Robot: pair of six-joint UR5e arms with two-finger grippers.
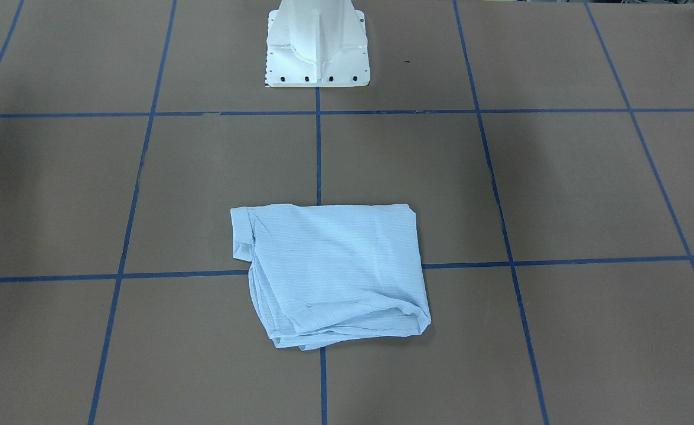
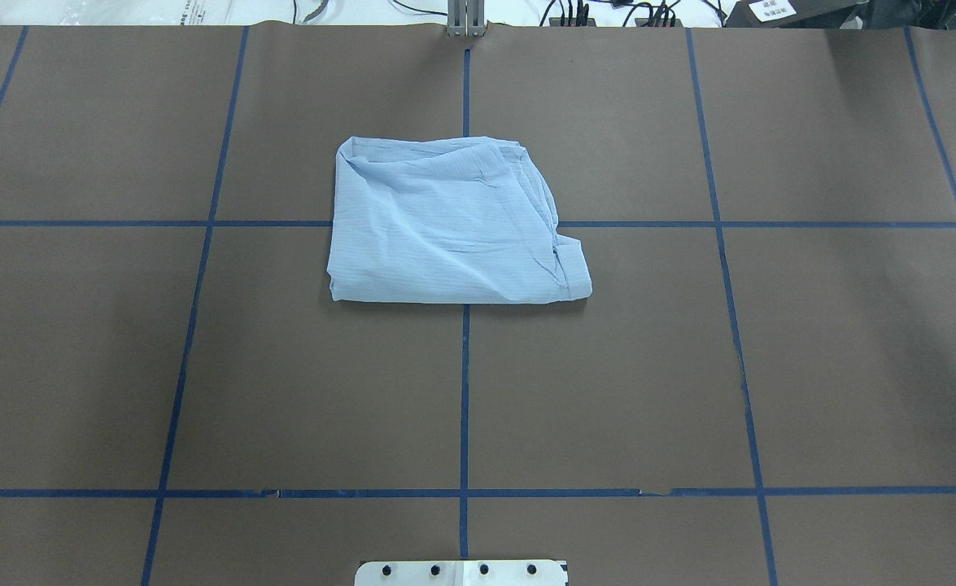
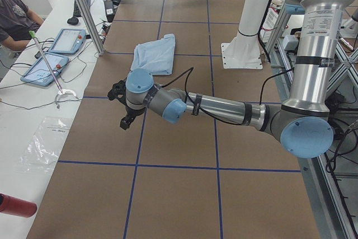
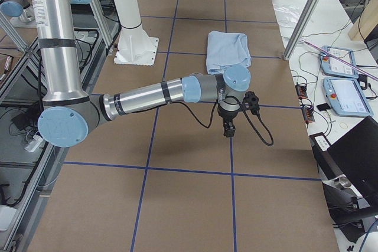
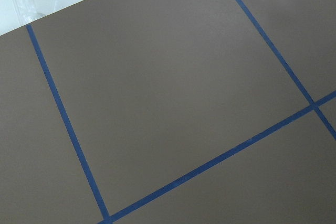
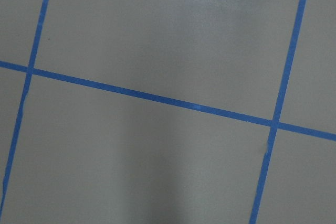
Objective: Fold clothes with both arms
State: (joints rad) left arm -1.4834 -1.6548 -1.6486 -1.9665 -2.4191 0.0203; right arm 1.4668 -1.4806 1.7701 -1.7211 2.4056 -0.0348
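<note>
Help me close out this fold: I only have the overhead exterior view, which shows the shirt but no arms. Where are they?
Observer: In the exterior left view the left arm reaches out low over the table, with the left end effector hanging clear of the shirt.
Operator: And the other one?
Observer: The exterior right view shows the right arm posed likewise, with the right end effector above the table, short of the shirt.
Operator: Is either one holding cloth?
Observer: No cloth hangs from either in the side views. Whether they are open or shut, I cannot tell.
</note>
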